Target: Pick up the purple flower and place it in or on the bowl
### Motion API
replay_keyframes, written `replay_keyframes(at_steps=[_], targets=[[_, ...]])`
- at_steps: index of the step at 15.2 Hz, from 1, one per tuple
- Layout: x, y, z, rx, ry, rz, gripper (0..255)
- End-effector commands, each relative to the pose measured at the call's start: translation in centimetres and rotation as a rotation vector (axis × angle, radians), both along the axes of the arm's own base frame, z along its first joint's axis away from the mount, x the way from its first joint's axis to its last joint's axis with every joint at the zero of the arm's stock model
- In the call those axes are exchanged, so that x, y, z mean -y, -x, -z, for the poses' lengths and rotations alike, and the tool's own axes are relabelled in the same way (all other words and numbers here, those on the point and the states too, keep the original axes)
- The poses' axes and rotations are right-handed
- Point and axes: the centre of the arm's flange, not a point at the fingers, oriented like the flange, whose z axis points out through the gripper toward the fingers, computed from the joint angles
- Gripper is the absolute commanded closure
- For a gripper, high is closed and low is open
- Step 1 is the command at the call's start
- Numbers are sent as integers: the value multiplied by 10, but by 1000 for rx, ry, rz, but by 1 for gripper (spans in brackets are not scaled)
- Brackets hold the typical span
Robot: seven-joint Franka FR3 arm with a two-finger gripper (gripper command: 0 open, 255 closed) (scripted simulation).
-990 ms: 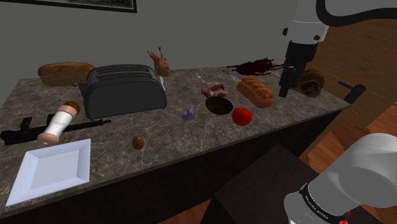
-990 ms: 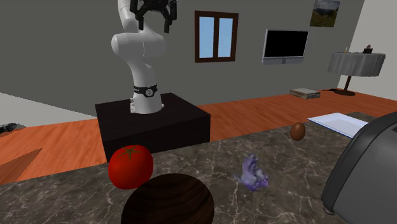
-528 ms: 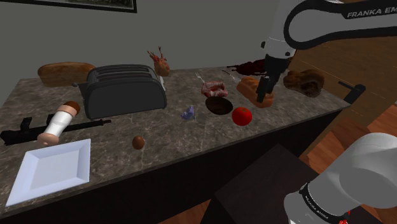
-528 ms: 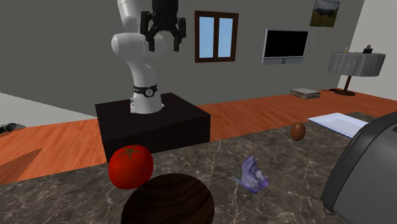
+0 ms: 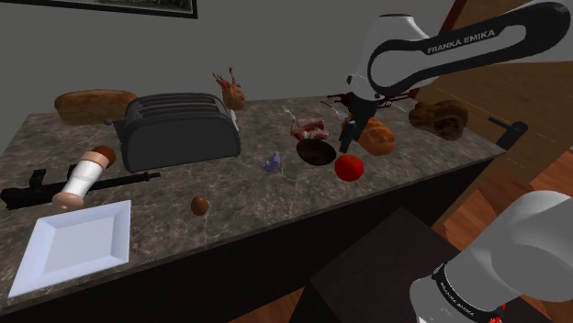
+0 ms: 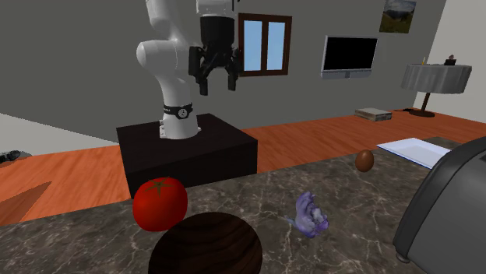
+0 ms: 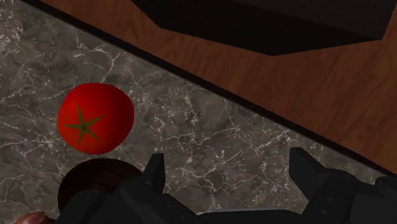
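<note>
The small purple flower [image 5: 272, 163] [image 6: 310, 214] lies on the dark marble counter [image 5: 248, 197], just to the shoulder view's left of a dark brown bowl [image 5: 316, 152] [image 6: 206, 245] [image 7: 89, 184]. My black gripper [image 5: 347, 142] [image 6: 216, 82] [image 7: 229, 175] hangs in the air above the counter's near edge, by the bowl and a red tomato [image 5: 349, 167] [image 7: 95, 118]. Its fingers [image 7: 156, 172] stand wide apart with nothing between them. The flower is well off to the side of the gripper, beyond the bowl.
A dark toaster [image 5: 180, 128], bread loaves [image 5: 92, 104] [image 5: 376, 136], a piece of meat [image 5: 310, 127], a brown egg [image 5: 200, 206], a white plate [image 5: 75, 244], a bottle [image 5: 84, 177] and a black gun [image 5: 37, 186] also sit on the counter. My stand [image 6: 187, 152] is on the wooden floor beside it.
The arm has swung down and toward the shoulder view's left, from above the bread loaf to beside the bowl and tomato. The fingers have stayed open. Nothing on the counter moved, except that the flower turned slightly.
</note>
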Motion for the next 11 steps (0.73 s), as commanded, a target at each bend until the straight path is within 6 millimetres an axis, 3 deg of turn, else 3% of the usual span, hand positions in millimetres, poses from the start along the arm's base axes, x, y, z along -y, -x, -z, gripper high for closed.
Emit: replay_keyframes(at_steps=[1, 11], targets=[[-6, -18, 18, 20, -12, -19, 0], [-29, -109, 92, 108, -70, -115, 0]])
